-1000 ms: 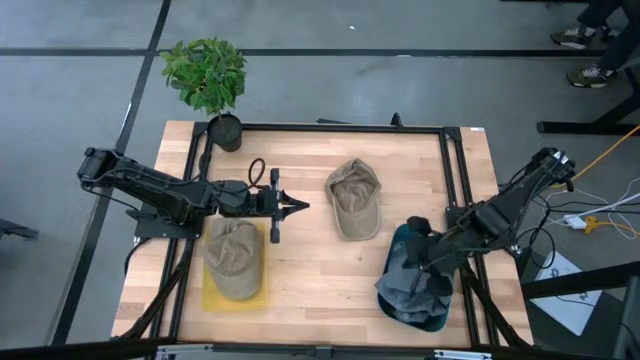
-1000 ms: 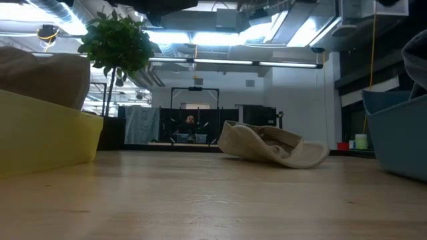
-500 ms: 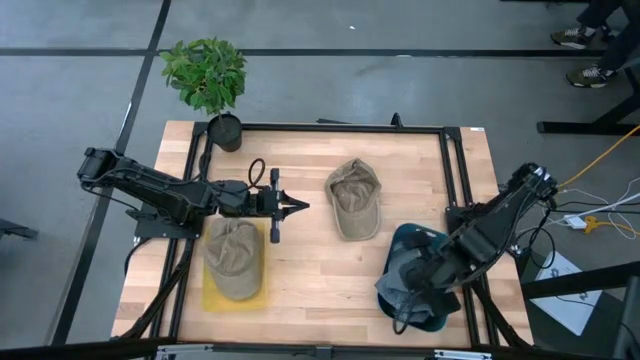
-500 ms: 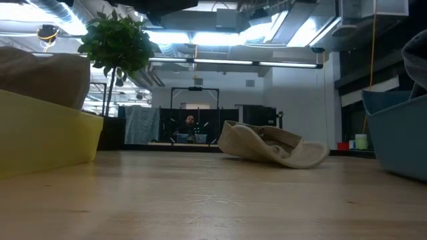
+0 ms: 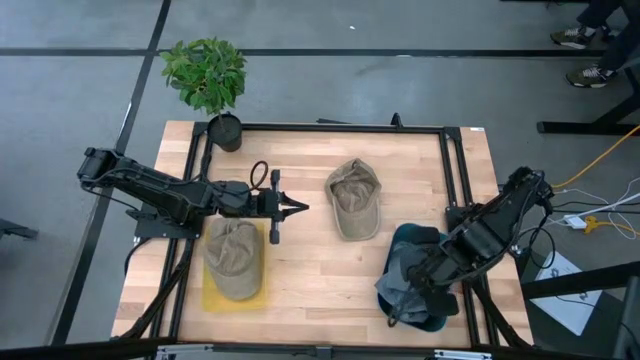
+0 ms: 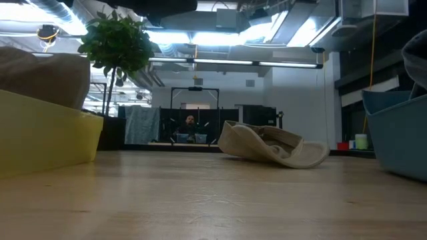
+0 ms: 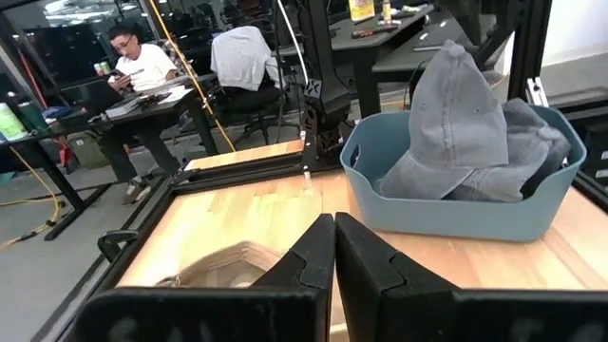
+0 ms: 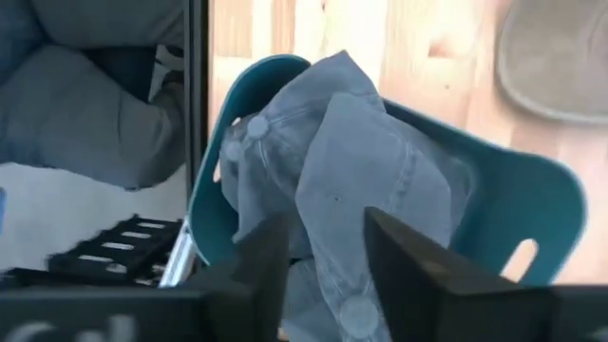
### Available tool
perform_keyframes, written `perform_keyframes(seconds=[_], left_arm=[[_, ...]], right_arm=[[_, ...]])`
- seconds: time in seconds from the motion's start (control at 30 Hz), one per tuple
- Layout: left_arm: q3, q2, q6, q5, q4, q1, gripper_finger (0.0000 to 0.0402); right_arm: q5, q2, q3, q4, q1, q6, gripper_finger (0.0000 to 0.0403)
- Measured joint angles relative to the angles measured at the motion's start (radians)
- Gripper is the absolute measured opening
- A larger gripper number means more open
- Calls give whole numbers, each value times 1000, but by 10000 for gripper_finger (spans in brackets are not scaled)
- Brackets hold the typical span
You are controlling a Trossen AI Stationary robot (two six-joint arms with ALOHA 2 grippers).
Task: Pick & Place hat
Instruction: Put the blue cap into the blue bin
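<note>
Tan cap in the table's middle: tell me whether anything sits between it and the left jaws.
Nothing visible does. The left gripper hovers shut beside the tan cap, with only bare wooden table between them. The right gripper is over the blue bin of grey hats, clear of that path.

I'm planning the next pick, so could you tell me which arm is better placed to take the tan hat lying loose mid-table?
Left. Its shut gripper hangs beside the tan hat; the right gripper is over the blue bin.
</note>
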Motion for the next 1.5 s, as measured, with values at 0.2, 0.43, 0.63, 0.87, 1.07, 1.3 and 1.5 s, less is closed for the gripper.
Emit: perform_keyframes(seconds=[0.2, 0.43, 0.63, 0.87, 1.07, 1.3, 1.5], left_arm=[[0, 0, 6, 0, -18, 0, 2], [0, 0, 8, 0, -25, 0, 10], [0, 0, 36, 0, -25, 0, 5], [0, 0, 34, 0, -25, 0, 5], [0, 0, 33, 0, -25, 0, 10], [0, 0, 47, -1, -24, 0, 3], [0, 0, 50, -2, -21, 0, 6]], right_arm=[[-28, 3, -56, 2, -13, -67, 221], [-61, 3, -148, -38, -13, -102, 245], [-109, 3, -185, -43, -13, -114, 234], [-25, 3, -214, -49, -16, -127, 189], [-12, 3, -226, -48, -38, -77, 54], [52, 2, -226, -71, -64, 148, 28], [166, -29, -199, -70, -64, 388, 28]])
